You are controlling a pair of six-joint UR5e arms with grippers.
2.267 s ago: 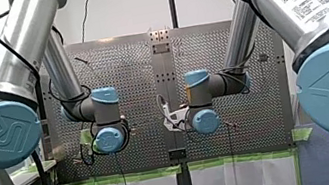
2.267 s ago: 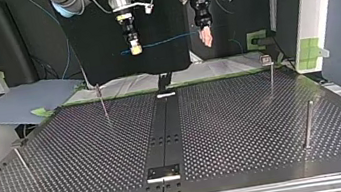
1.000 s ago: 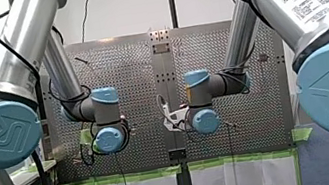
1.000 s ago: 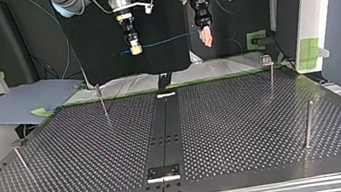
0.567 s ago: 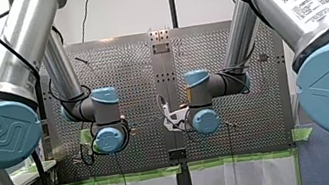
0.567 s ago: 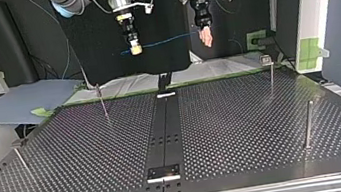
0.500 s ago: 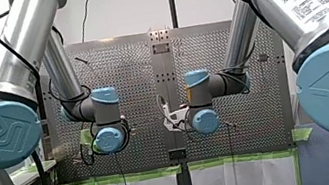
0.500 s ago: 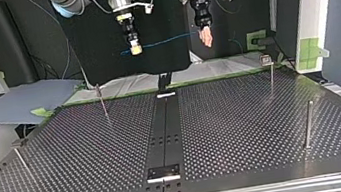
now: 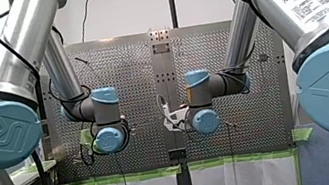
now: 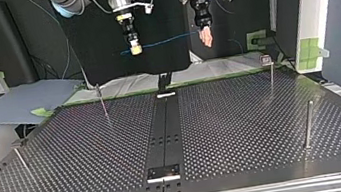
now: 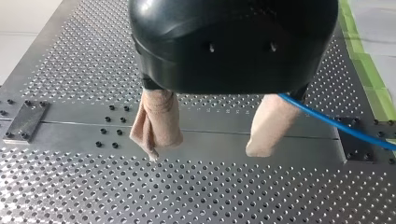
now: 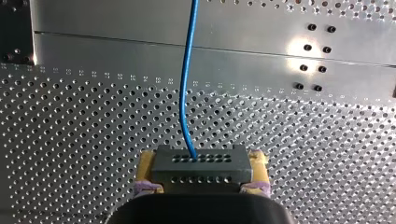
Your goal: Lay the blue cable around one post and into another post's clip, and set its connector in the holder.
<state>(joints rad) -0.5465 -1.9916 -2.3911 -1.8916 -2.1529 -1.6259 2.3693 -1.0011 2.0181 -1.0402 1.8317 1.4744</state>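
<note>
— How many posts do we count in the top view?
— Four on the perforated table [image 10: 242, 116]: the upper-left post [image 10: 102, 101], the upper-right post [image 10: 271, 77], the left-edge post [image 10: 22, 161] and the right-edge post [image 10: 309, 124].
— And the blue cable [image 10: 165, 40]?
— One, strung in the air between our two grippers at the top centre, apart from all four posts.
— Its connector [image 12: 201, 172]?
— One dark block with two rows of holes, clamped between the two yellow pads of our right gripper [image 12: 201, 161].
— Our left gripper [image 11: 203, 154]?
— Its two beige fingers are spread, with bare table showing between them. The cable passes just beside one finger's outer side.
</note>
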